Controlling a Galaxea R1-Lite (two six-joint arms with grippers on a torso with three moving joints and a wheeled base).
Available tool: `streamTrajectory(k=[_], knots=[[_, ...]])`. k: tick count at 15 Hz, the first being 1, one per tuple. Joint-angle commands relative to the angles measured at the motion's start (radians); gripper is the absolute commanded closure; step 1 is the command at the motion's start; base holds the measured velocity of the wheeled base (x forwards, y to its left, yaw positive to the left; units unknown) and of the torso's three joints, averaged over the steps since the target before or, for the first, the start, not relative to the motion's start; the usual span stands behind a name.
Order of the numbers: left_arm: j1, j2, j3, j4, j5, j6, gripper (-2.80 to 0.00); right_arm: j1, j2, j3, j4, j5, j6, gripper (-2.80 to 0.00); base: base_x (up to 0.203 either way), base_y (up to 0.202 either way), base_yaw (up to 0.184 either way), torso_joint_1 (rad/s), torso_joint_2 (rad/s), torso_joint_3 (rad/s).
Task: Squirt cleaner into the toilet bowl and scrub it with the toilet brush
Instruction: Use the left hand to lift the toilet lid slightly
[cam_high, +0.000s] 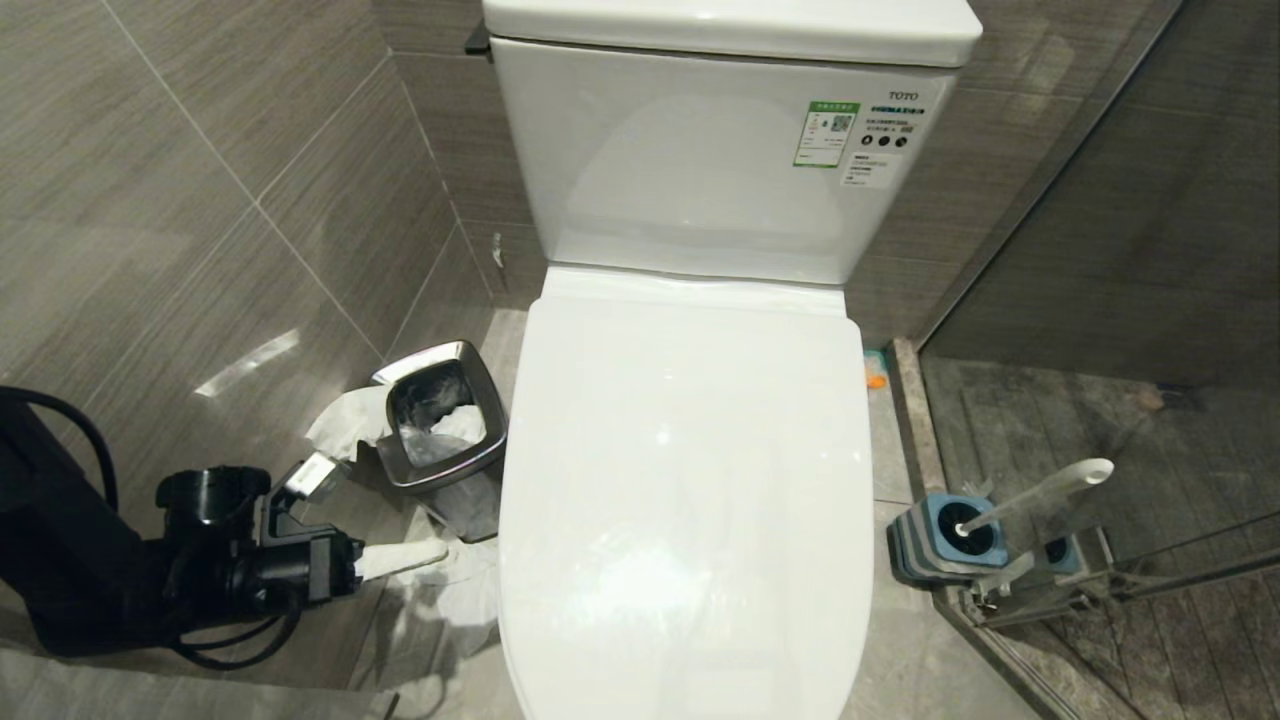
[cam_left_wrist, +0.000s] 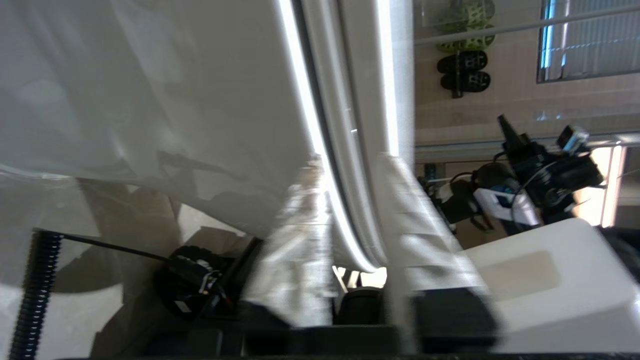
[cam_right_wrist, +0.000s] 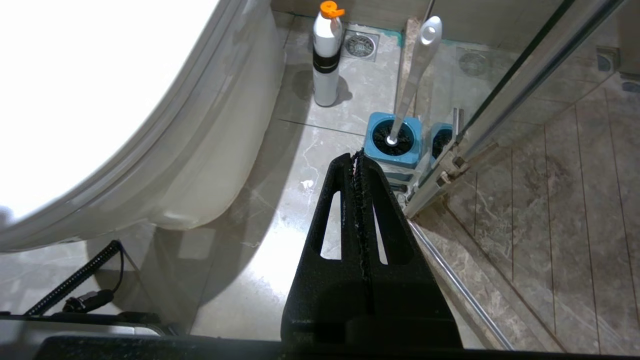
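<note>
Toilet lid (cam_high: 690, 480) closed – nothing squirted or scrubbed yet. Left tool (cam_high: 400, 560), parted narrowly, beside its edge; toilet brush (cam_high: 1040, 492) sits in its holder (cam_high: 925, 545); right tool (cam_right_wrist: 356, 167) closed, empty.

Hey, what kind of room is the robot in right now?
A bathroom, most likely in a home or hotel: a white toilet with its lid shut, a toilet brush in a blue holder beside it, and a small steel waste bin on the tiled floor.

The toilet brush (cam_high: 1040, 492) stands tilted in its holder; the toilet bowl (cam_right_wrist: 220, 150) is lidded.
</note>
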Motion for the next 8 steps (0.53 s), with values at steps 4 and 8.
streamTrajectory(k=[4,8], knots=[[-0.013,-0.007,0.038,-0.013,-0.013,-0.002,-2.8,0.001,0.001,0.0,0.0,0.0,0.0,0.0,0.0,0.0,0.0,0.0,0.0,0.0],[-0.03,-0.082,0.084,-0.007,-0.016,-0.046,-2.8,0.001,0.001,0.0,0.0,0.0,0.0,0.0,0.0,0.0,0.0,0.0,0.0,0.0]])
